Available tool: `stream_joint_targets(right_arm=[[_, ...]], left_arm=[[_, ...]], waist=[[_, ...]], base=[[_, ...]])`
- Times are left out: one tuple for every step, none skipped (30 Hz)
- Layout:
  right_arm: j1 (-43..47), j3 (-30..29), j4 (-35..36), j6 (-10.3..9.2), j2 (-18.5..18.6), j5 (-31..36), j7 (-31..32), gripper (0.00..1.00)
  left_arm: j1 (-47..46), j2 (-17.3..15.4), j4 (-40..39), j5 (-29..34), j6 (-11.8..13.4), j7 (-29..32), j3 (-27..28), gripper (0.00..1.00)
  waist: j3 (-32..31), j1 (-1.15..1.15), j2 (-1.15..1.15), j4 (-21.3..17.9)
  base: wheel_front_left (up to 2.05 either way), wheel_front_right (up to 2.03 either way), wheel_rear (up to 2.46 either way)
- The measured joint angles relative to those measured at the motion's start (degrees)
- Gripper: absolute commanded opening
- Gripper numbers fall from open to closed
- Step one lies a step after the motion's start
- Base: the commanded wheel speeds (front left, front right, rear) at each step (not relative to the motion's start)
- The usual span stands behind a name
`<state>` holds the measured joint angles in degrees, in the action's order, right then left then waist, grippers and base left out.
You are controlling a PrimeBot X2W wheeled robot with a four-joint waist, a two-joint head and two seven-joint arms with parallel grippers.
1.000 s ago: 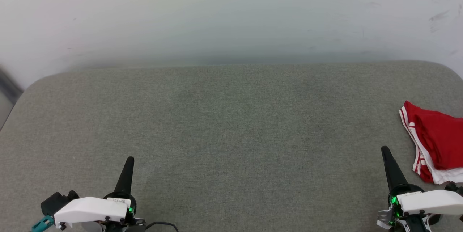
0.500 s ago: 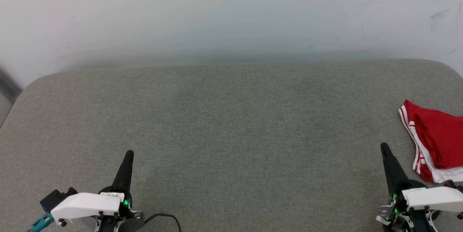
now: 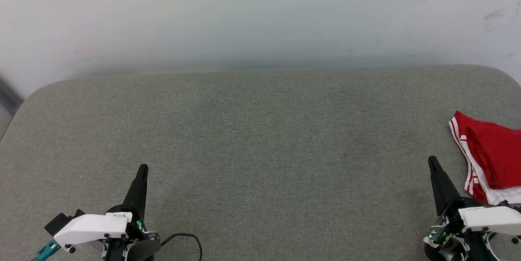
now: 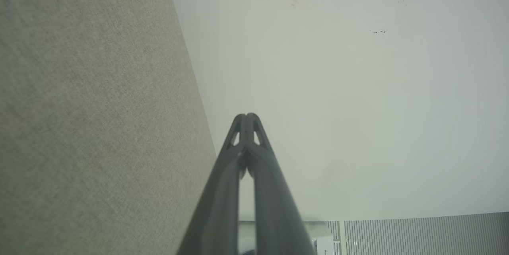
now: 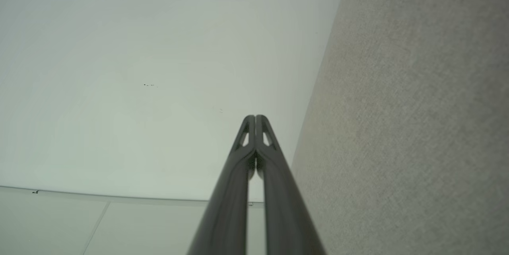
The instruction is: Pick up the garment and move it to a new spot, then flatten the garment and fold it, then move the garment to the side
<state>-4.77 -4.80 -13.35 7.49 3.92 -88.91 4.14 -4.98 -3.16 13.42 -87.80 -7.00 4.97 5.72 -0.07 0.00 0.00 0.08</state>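
Head view: grey fabric surface [image 3: 260, 139] spans the frame, with a pale wall [image 3: 260, 16] behind its far edge. The garment [image 3: 494, 155] lies bunched on the surface at the far right, partly cut off by the frame edge. Red cloth is uppermost, and white cloth and red-and-white stripe trim show along its left and lower borders. The left gripper [image 3: 142, 168] is at lower left, fingers pressed together into 1 dark point, nothing held, well apart from the garment. A black cable [image 3: 191, 238] loops beside its base. The right gripper [image 3: 432, 160] is at lower right, likewise closed to 1 point and empty. The garment sits just beside it on its right, and the fingers show no contact with it.

Left wrist view: the left gripper [image 4: 247, 116] has both fingers meeting at the tips, with nothing between them. The grey surface [image 4: 91, 108] is on the left, the wall [image 4: 338, 88] ahead, and a ribbed panel [image 4: 421, 233] at bottom right.

Right wrist view: the right gripper [image 5: 255, 117] has its 2 fingertips touching, empty. The grey surface [image 5: 417, 108] is on the right and the wall [image 5: 159, 68] on the left.
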Motion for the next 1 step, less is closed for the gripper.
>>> stream_joint_targets(right_arm=[[-0.02,-0.04,-0.08,0.00,0.00,-0.44,0.05,0.00]], left_arm=[[-0.03,0.00,0.07,-0.43,-0.03,0.18,0.03,0.00]], waist=[[0.02,0.00,0.00,-0.01]], base=[[0.00,0.00,0.00]])
